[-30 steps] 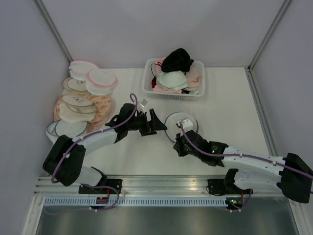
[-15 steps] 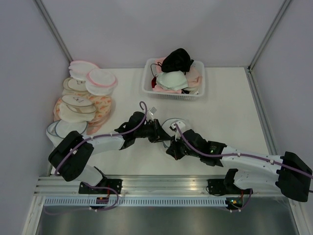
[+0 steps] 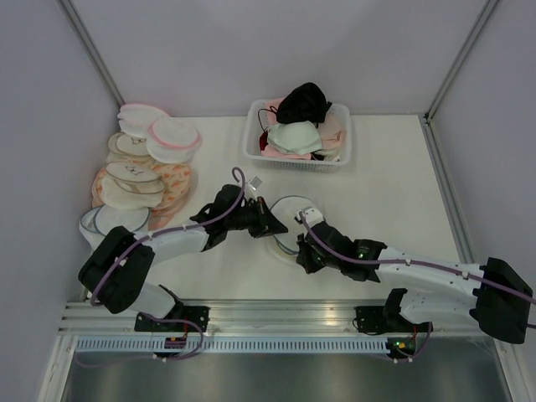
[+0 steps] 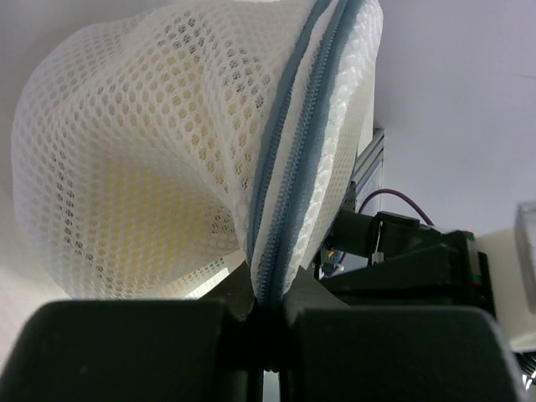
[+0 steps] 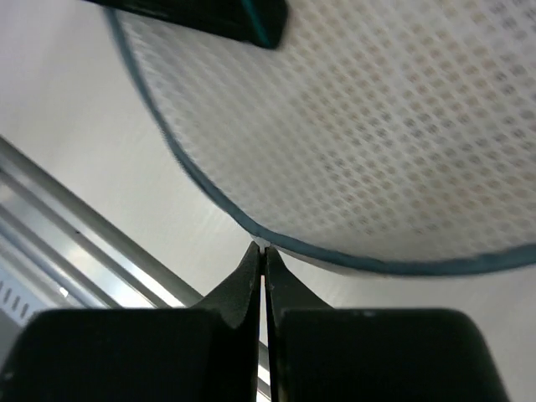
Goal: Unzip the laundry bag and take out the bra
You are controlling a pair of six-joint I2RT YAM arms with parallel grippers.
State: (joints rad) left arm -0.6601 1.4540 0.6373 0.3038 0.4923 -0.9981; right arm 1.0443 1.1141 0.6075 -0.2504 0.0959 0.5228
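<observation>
- At the rim of the laundry bag [image 3: 293,209], left claw [image 4: 268,295] pinches the zipper seam [image 4: 285,167]: unzipping step.
- Right claw [image 5: 261,251], closed narrow at this rim, must next draw the zipper open.

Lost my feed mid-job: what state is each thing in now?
Laundry bag: zip closed where visible.
Bra: inside the bag, yellow showing through mesh.
Left gripper: shut on the bag's rim.
Right gripper: shut, tips at the bag's rim.
Basket: piled with garments.
</observation>
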